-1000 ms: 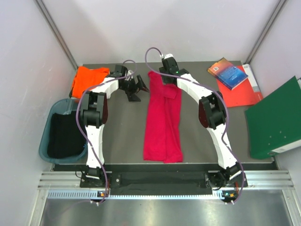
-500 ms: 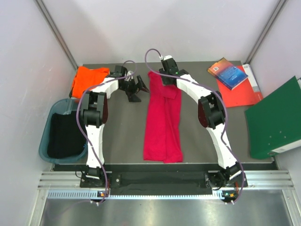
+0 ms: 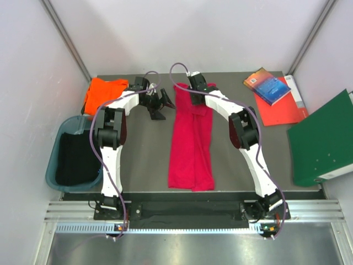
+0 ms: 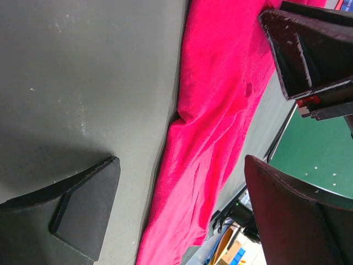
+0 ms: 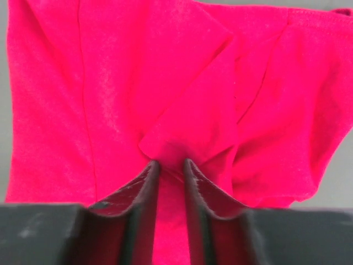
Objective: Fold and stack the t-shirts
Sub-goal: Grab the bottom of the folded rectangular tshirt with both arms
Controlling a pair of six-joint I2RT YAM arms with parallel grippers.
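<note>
Two tees on the table, only one in hand right now. Crimson-red t-shirt (image 3: 191, 143) lies as a long narrow strip, long axis running straight away from the arm bases, near hem at the base rail end, far end up by the back of the table. Taking that shirt as the landmark: nothing grips its near hem, which lies flat and loose. At its far end the right gripper (image 5: 169, 164) sits right on the cloth, jaws pinched almost together with a raised fold of red fabric caught between them; the wrist view shows the pleat bunching up at the fingertips. Left gripper (image 3: 160, 104) is just off the shirt's left edge at the same far end, jaws spread wide, holding nothing, and apart from the cloth; whether it touches the table I cannot tell. Bright orange t-shirt (image 3: 105, 91) sits well left of the red shirt's far end, bunched in the corner, untouched. Judgement: the fold turns on the long axis, so the pinched far end would have to come back toward the near hem, and the right arm is the one already on it. The left is close enough to take the other far corner. Risk: a one-point pinch may drag the strip askew.
</note>
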